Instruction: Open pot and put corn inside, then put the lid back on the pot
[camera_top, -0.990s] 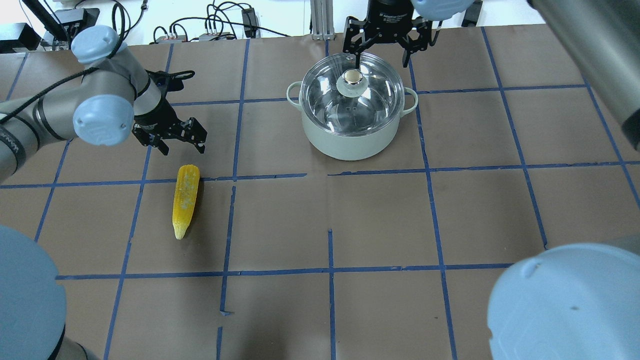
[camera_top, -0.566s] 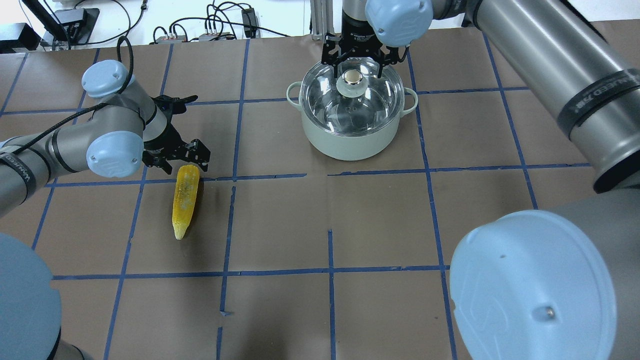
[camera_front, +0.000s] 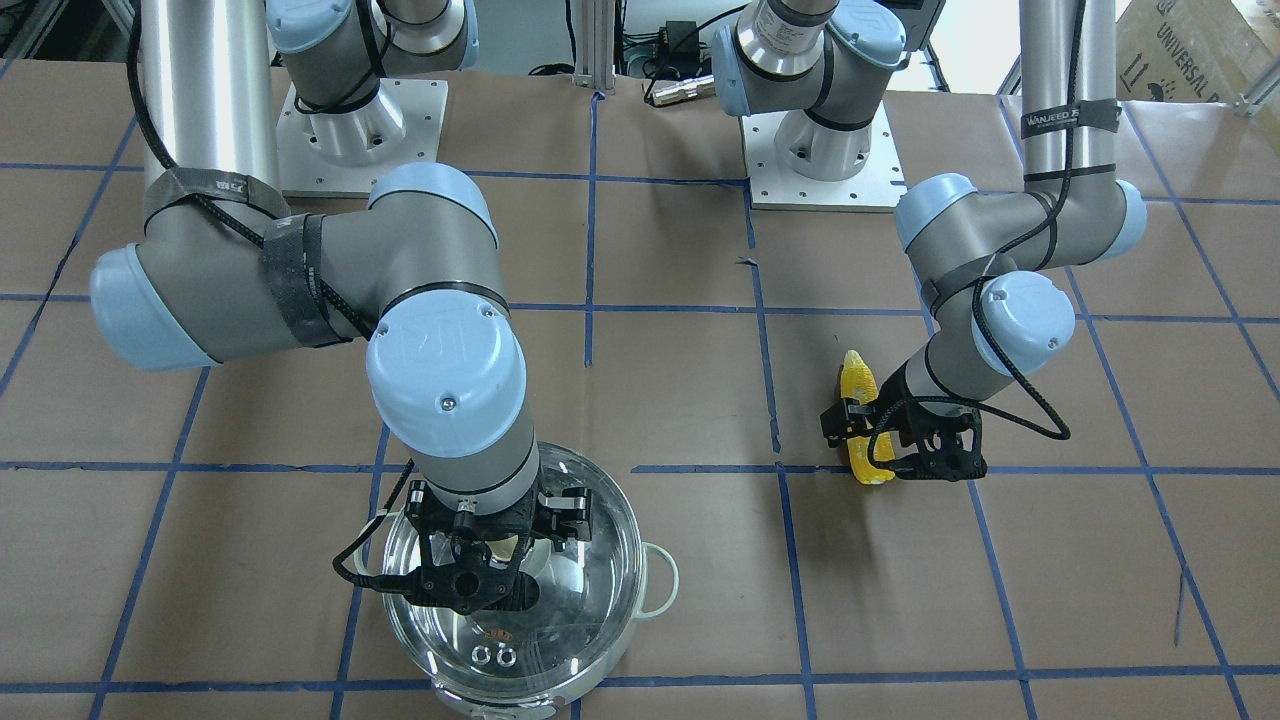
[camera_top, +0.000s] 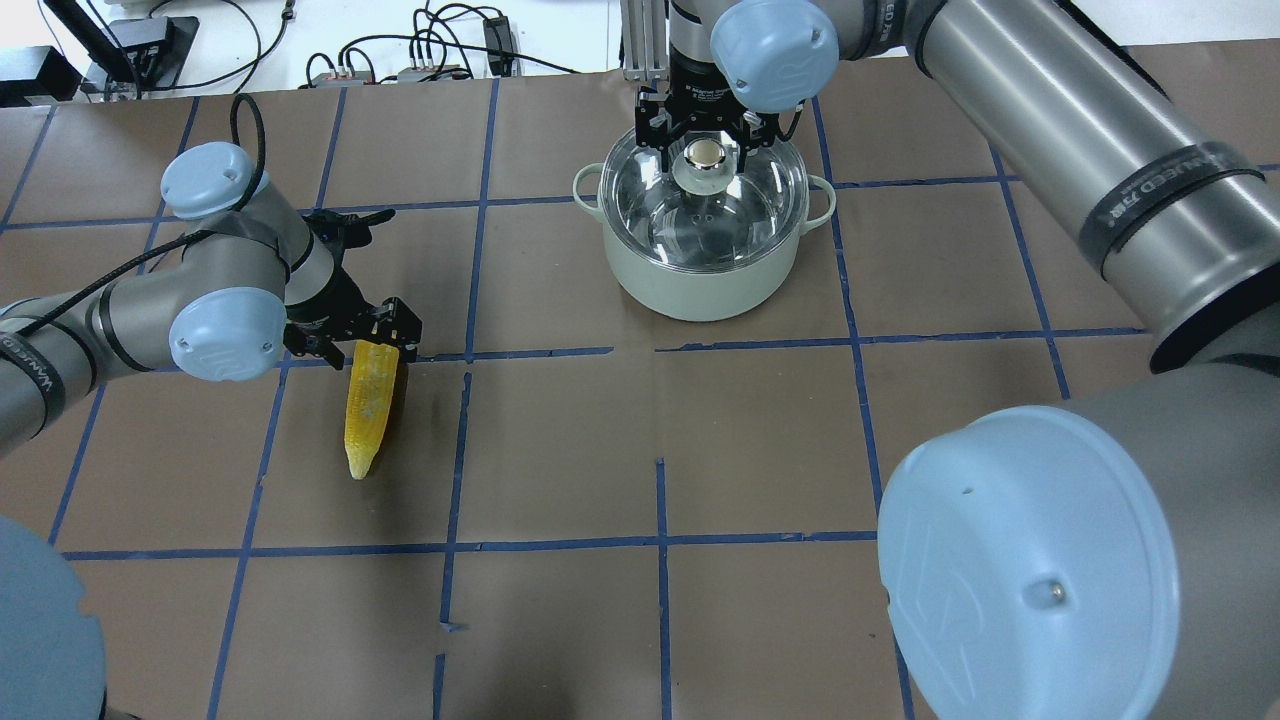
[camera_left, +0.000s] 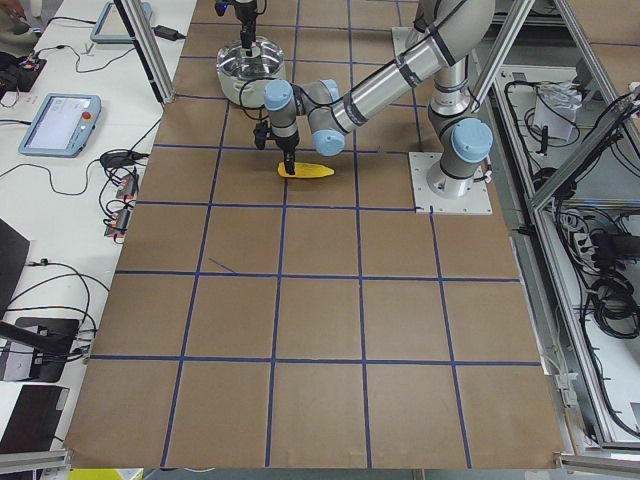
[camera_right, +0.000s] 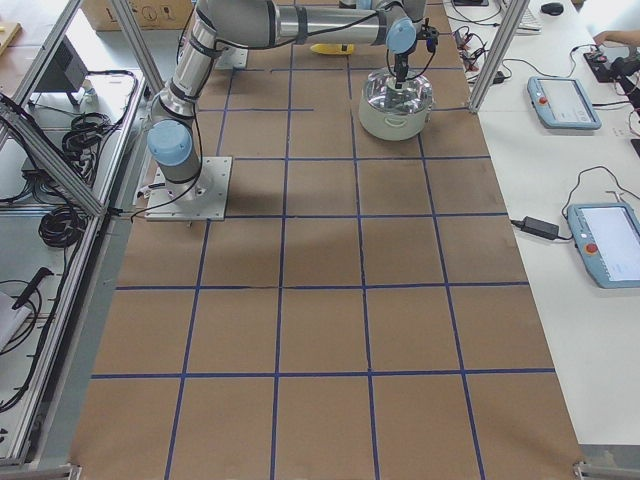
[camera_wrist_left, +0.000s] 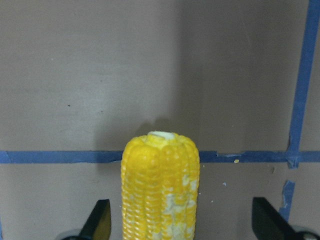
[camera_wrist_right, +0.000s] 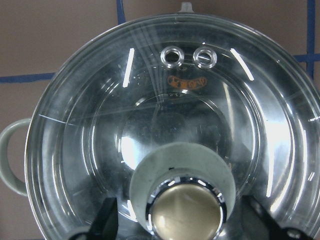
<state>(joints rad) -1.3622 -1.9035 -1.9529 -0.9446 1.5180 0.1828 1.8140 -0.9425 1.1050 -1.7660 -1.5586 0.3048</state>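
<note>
As the right gripper (camera_top: 706, 140) hangs spread around the lid's (camera_top: 690, 215) knob (camera_top: 706, 154), the left gripper (camera_top: 367, 347), equally spread, straddles the corn's (camera_top: 367, 410) blunt end.

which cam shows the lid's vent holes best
Right wrist view: both vent holes appear large and sharp near the rim of the lid. The front-facing view shows them tiny, and the overhead and side views don't show them clearly.

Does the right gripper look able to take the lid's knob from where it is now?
Probably yes. The right gripper is open, its fingers on either side of the knob on the lid, and nothing shows between them and the knob.
</note>
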